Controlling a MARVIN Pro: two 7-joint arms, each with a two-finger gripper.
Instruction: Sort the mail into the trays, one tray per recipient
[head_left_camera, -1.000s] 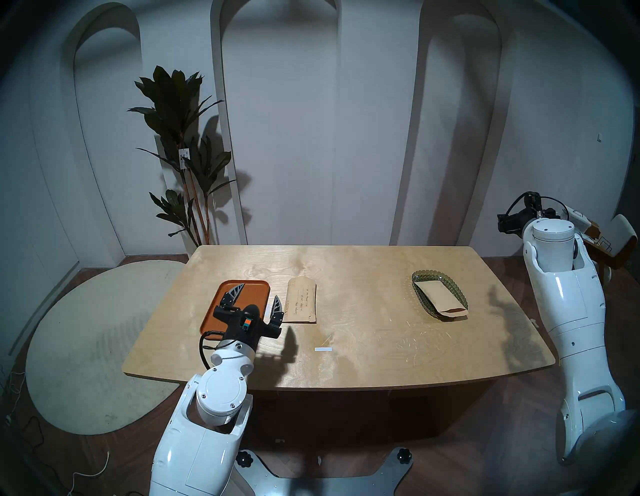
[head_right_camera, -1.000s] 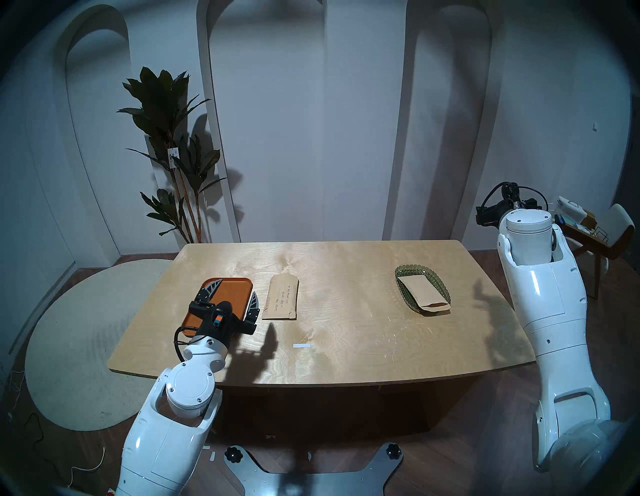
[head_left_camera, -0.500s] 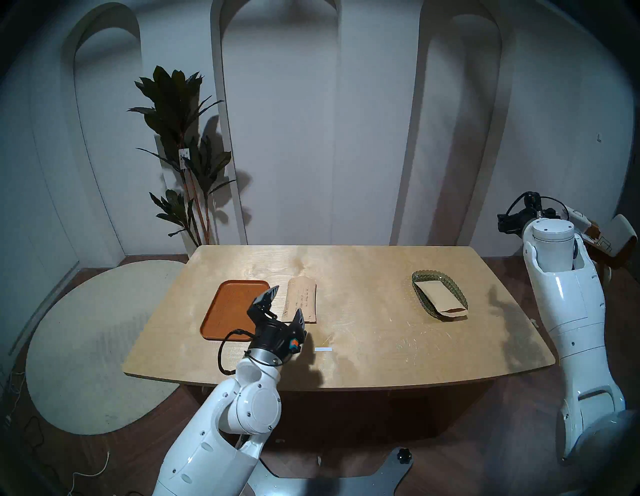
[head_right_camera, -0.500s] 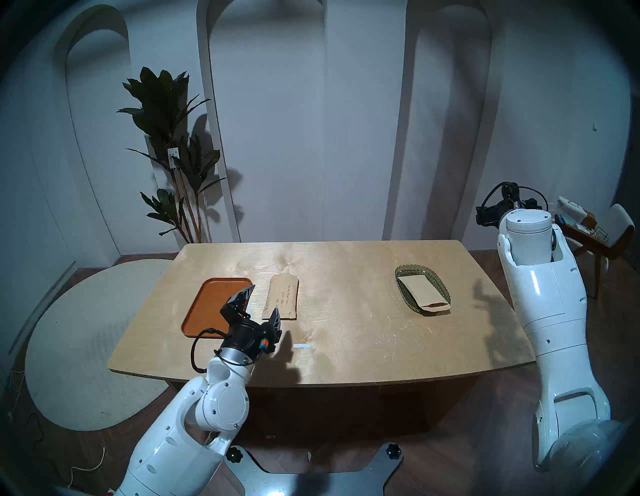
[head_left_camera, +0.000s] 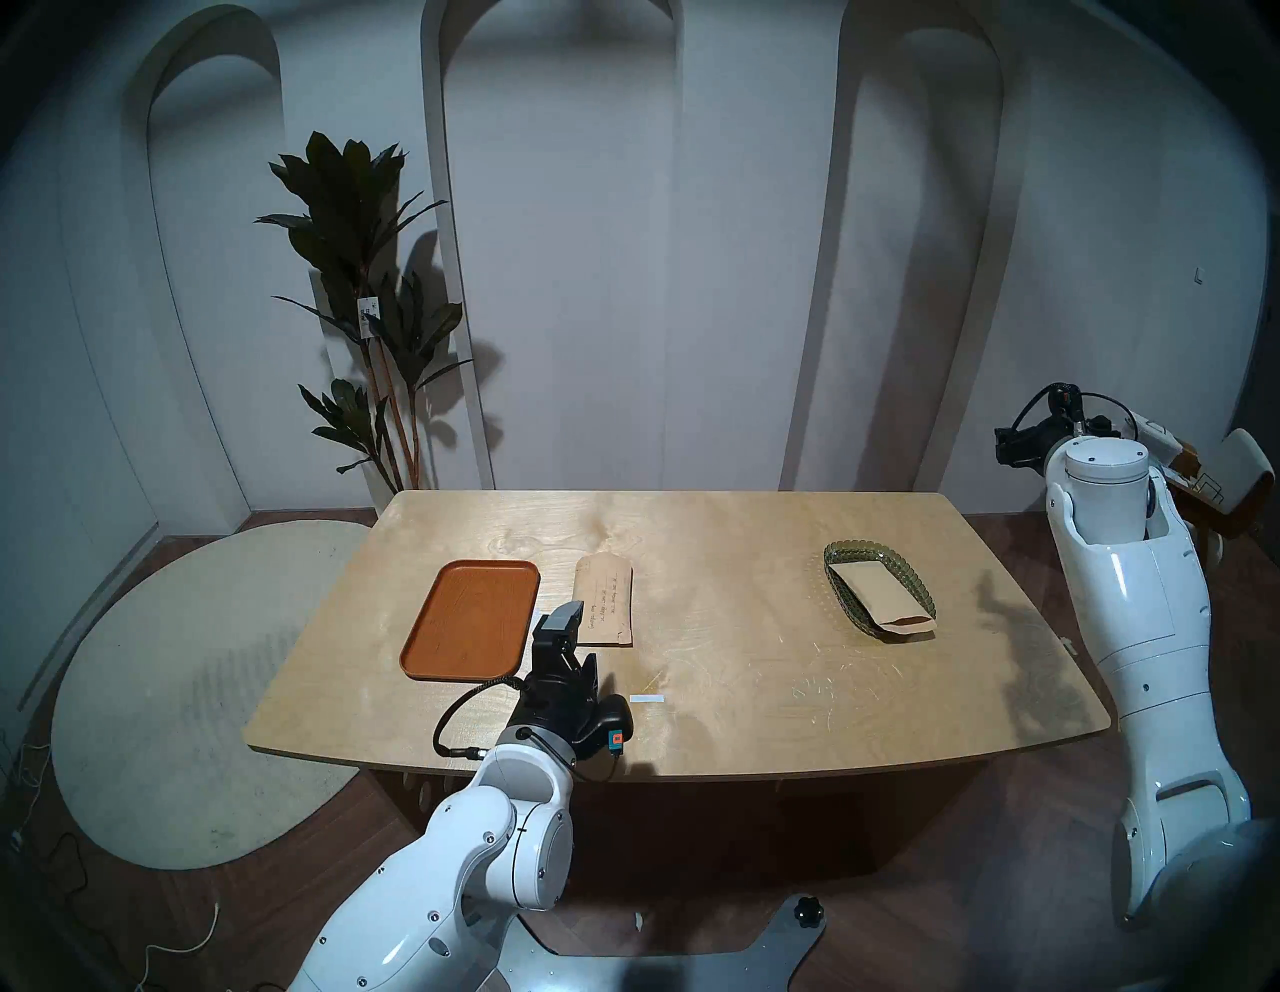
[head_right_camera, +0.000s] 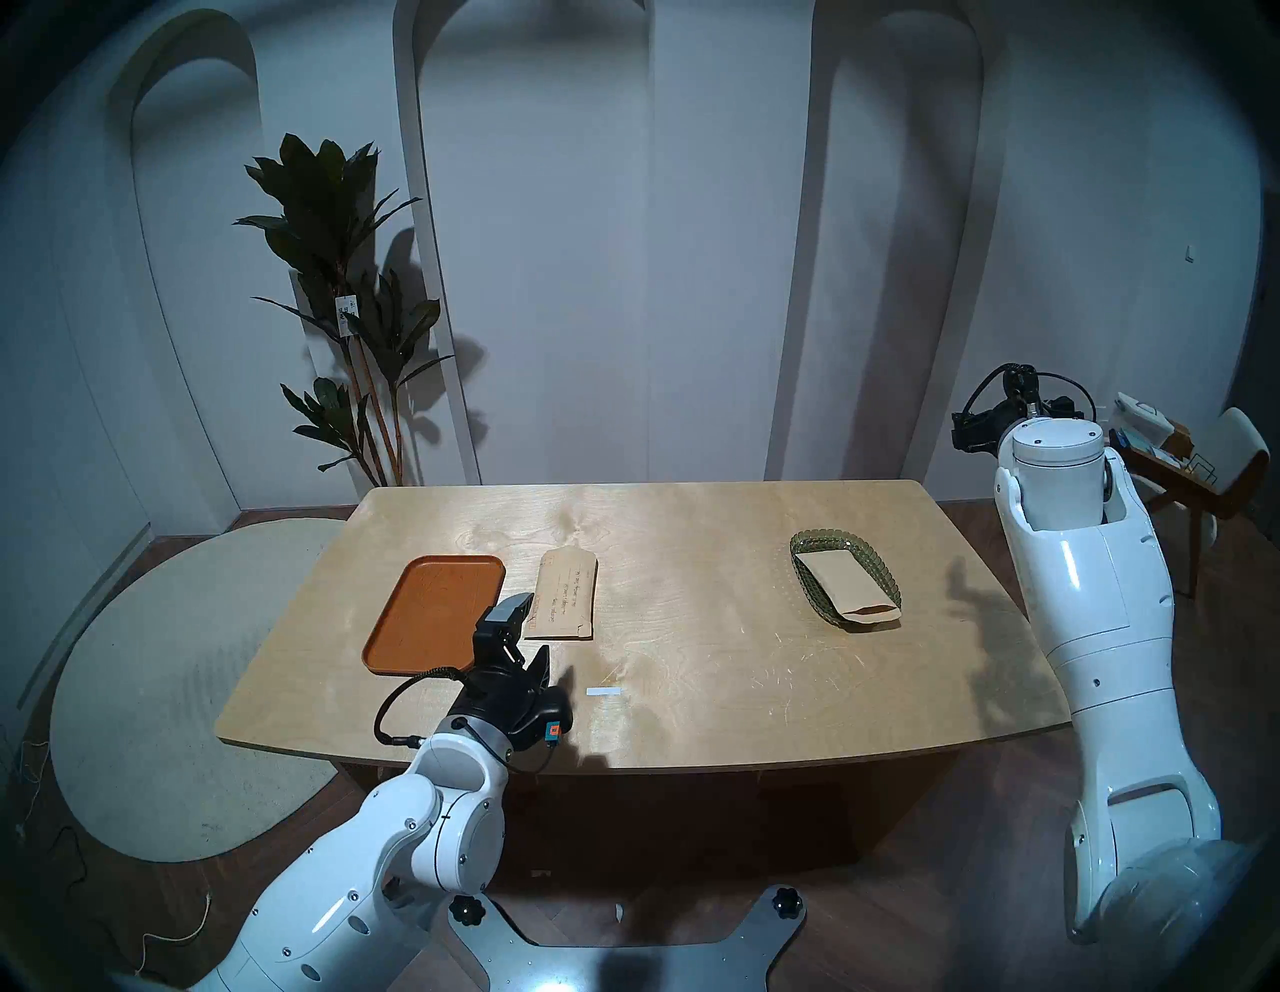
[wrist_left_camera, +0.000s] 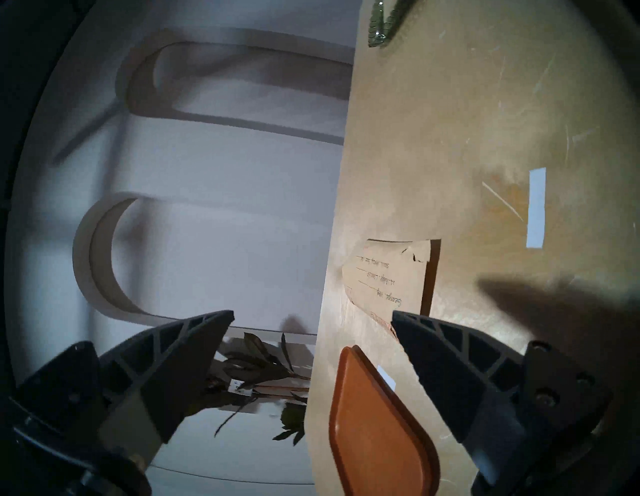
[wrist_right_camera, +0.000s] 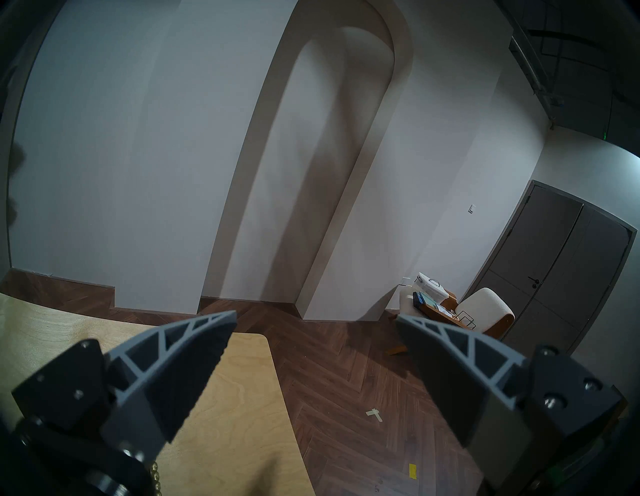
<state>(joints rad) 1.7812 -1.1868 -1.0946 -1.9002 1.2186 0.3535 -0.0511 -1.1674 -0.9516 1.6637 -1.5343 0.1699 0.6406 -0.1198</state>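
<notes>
Where a second ago it hung spread flat over the orange tray, the left gripper (head_left_camera: 562, 623) has swung right and drawn back toward the near edge of the table (head_left_camera: 727, 734), rolling so that one finger now stands above the other, jaws wide apart and holding nothing. It now hovers at the near left corner of the addressed envelope (head_left_camera: 606, 603), which has not moved and lies flat on the wood with its flap end far, just right of the orange tray (head_left_camera: 471, 620); whether a fingertip touches the paper I cannot tell. The white tape strip (head_left_camera: 646, 698) sits near and to the right, apart from both. The turn reads as lining up to pinch the envelope's edge, so this letter looks about to be lifted and carried left into the empty tray. Farther right, the other envelope (head_left_camera: 883, 596) already rests in the green glass dish (head_left_camera: 841, 554), its near end overhanging the rim, so half the sorting appears done. At the far right the right gripper (wrist_right_camera: 316, 320) hangs off the table, spread and empty, unchanged
</notes>
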